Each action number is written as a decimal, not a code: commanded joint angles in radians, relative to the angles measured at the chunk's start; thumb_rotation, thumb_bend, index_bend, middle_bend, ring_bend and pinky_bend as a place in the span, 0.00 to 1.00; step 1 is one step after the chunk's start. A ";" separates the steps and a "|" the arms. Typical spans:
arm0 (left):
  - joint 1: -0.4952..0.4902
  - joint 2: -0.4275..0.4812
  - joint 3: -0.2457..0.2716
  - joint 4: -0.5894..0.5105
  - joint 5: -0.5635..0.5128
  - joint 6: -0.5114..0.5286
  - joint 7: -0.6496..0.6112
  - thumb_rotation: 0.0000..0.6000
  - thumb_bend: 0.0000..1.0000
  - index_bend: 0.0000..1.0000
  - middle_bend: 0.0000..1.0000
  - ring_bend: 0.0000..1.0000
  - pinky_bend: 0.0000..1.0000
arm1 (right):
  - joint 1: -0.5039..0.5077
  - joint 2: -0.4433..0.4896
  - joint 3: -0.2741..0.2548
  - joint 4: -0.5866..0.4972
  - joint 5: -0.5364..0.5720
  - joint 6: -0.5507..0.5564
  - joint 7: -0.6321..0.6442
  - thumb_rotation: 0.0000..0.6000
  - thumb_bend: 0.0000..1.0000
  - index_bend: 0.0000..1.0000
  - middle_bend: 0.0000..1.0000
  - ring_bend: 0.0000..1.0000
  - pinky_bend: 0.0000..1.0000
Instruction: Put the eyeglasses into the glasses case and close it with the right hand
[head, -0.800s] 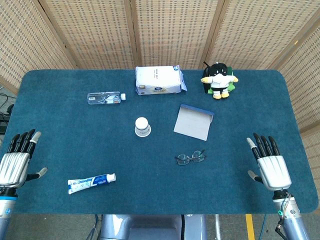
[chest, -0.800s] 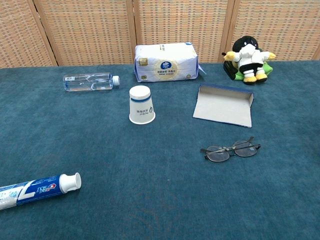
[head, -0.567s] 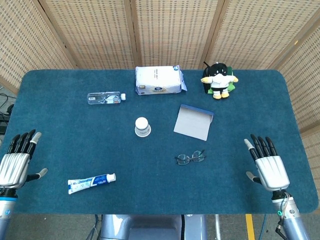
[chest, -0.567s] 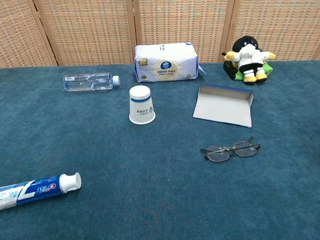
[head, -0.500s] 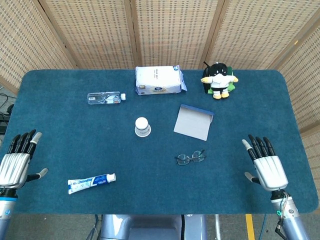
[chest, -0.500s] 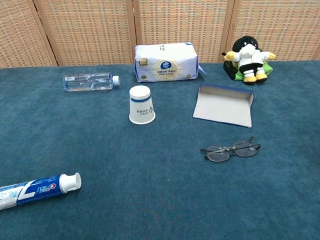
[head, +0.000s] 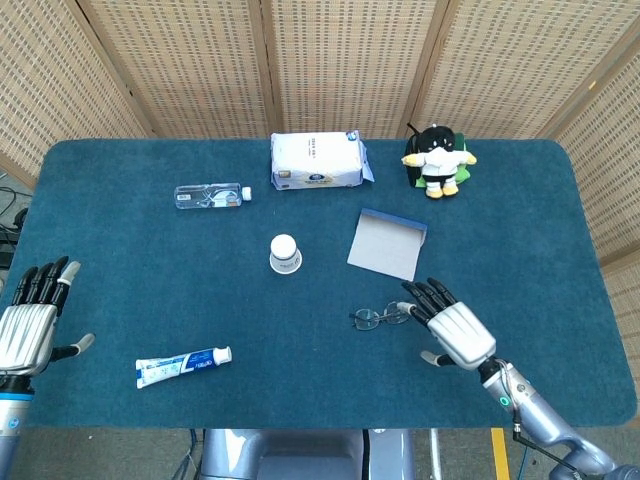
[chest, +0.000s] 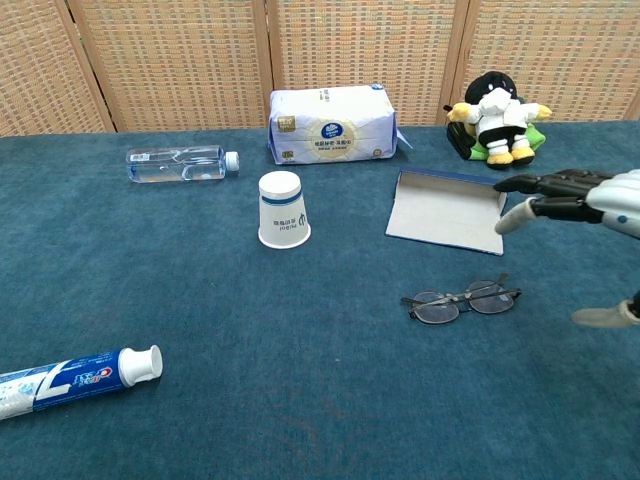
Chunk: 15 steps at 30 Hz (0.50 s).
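Note:
The eyeglasses (head: 381, 316) (chest: 462, 300) lie folded flat on the blue cloth, in front of the open glasses case (head: 387, 243) (chest: 446, 210), a flat grey tray with a dark blue rim. My right hand (head: 451, 326) (chest: 585, 200) hovers just right of the glasses with its fingers spread, and its fingertips reach toward them. It holds nothing. My left hand (head: 30, 322) hovers open over the table's near left edge, far from both objects, and only the head view shows it.
An upturned paper cup (head: 284, 252) stands left of the case. A toothpaste tube (head: 183, 366) lies near left, a water bottle (head: 211, 195) far left. A tissue pack (head: 318, 161) and a plush toy (head: 437, 160) sit at the back edge.
My right hand has swung left from the table's right edge to just beside the eyeglasses and now shows in the chest view. The left hand and all objects stayed put.

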<state>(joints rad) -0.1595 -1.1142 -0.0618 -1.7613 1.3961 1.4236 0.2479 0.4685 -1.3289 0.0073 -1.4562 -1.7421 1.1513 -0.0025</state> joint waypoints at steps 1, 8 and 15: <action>0.001 0.001 -0.001 -0.001 -0.002 0.000 -0.001 1.00 0.00 0.00 0.00 0.00 0.00 | 0.038 -0.040 0.012 0.034 -0.010 -0.029 -0.005 1.00 0.34 0.25 0.00 0.00 0.00; -0.005 0.004 -0.008 0.001 -0.024 -0.017 -0.005 1.00 0.00 0.00 0.00 0.00 0.00 | 0.101 -0.115 0.040 0.079 0.048 -0.128 -0.087 1.00 0.40 0.28 0.00 0.00 0.00; -0.006 0.009 -0.010 -0.002 -0.029 -0.020 -0.013 1.00 0.00 0.00 0.00 0.00 0.00 | 0.128 -0.159 0.055 0.108 0.133 -0.201 -0.157 1.00 0.41 0.28 0.00 0.00 0.00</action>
<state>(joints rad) -0.1653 -1.1050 -0.0714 -1.7629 1.3675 1.4033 0.2354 0.5892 -1.4781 0.0592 -1.3579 -1.6187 0.9605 -0.1475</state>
